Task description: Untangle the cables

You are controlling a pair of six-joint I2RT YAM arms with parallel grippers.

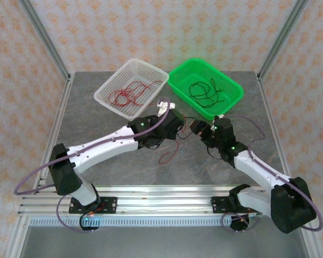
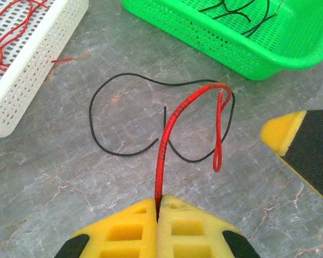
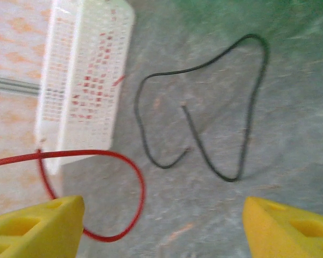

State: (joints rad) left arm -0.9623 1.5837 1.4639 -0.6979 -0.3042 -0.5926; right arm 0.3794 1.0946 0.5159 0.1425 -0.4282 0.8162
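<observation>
Left gripper (image 2: 158, 208) is clamped tight on a red cable (image 2: 169, 129), pinched between its yellow pads (image 2: 134, 231). From the fingertips the wire rises straight ahead, arches over and droops back on the right. Just right of it hangs the right gripper (image 3: 161, 220), jaws spread wide, gripping nothing. Beyond the red arch a black cable (image 2: 105, 91) lies looped on the grey table (image 2: 59, 183). Farther ahead-left stands a white basket (image 2: 37, 48) holding red cables (image 2: 5, 32); ahead-right, a green basket (image 2: 204, 32) holding black cables (image 2: 242, 13).
</observation>
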